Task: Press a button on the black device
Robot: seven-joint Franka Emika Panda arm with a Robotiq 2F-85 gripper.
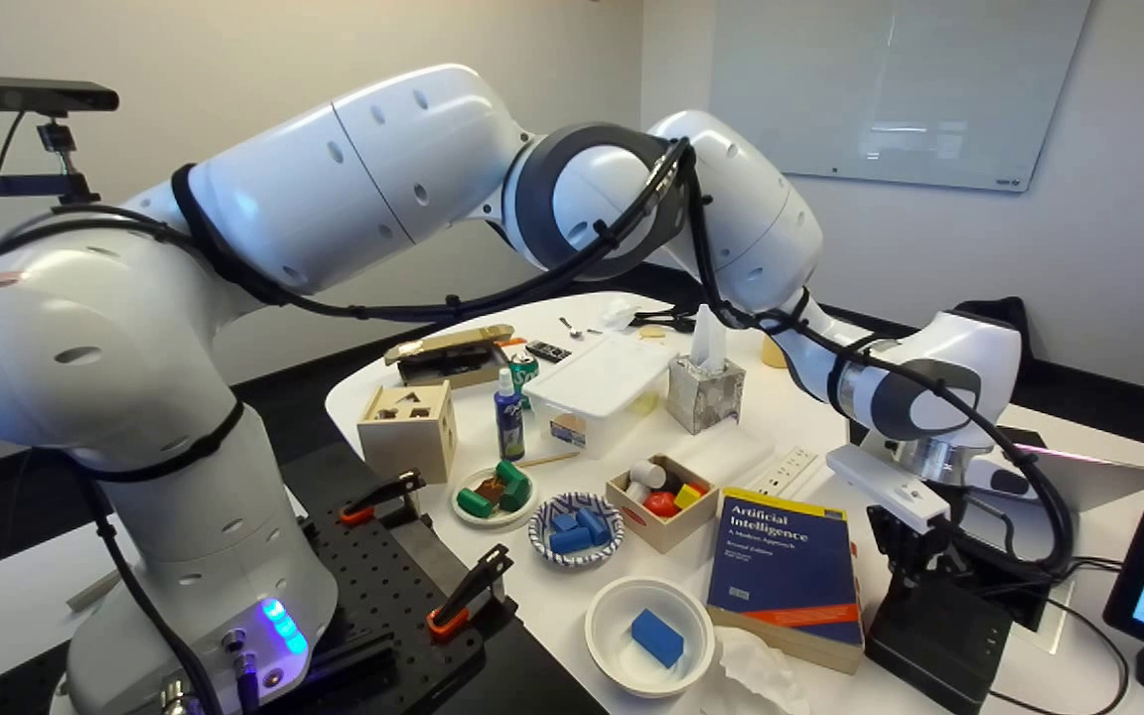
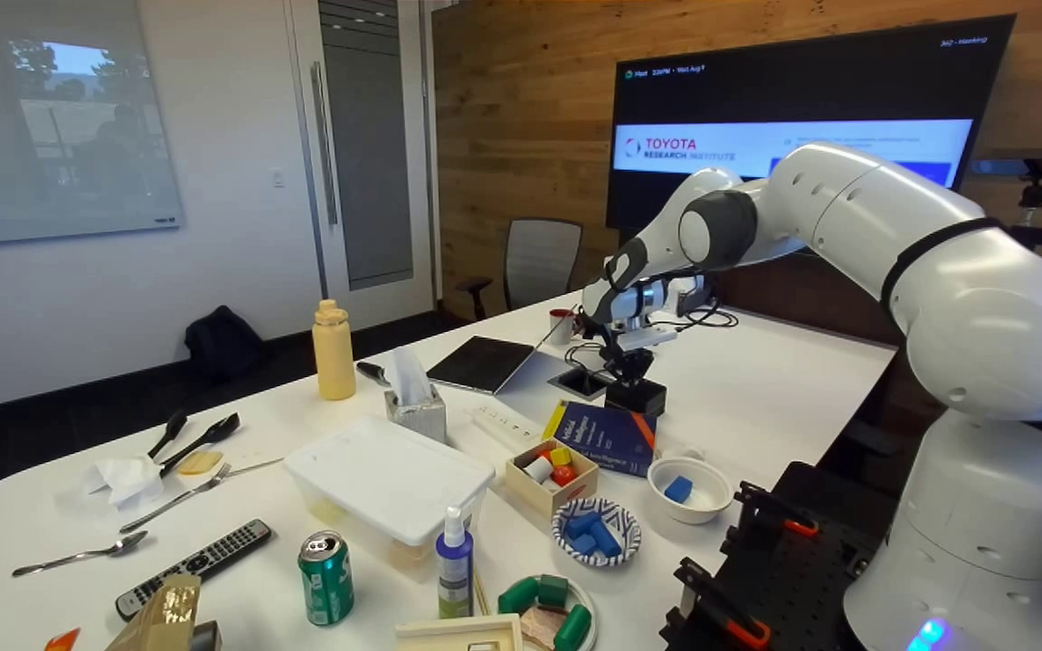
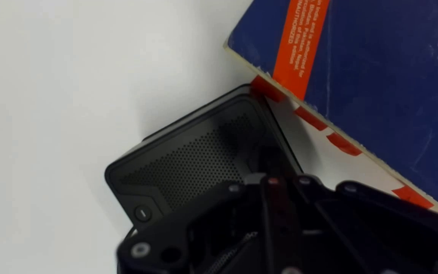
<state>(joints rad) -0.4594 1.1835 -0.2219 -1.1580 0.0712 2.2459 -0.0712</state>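
One step looks to be in hand in the wrist view: placing the gripper (image 3: pixel 281 182) over the black device (image 3: pixel 196 163) for a press. Its jaws seem pressed together, nothing visible between them, and they hide the device's lower right part – whether they touch it, I cannot tell. A round button (image 3: pixel 142 213) marked with a short pale bar sits clear of them near the device's left edge; if that is the target, the next move calls for a sideways shift, then a gentle push straight down. The face is matte black, rounded at the corners, with a dotted grille, and one corner comes close to the blue book (image 3: pixel 378 87). In an exterior view the device (image 1: pixel 937 641) is boxy and stepped, standing on the white table (image 1: pixel 800 417) beside the book, with pale marks too small to read. In an exterior view the device (image 2: pixel 639 400) is a dark block just behind the book, below the gripper.
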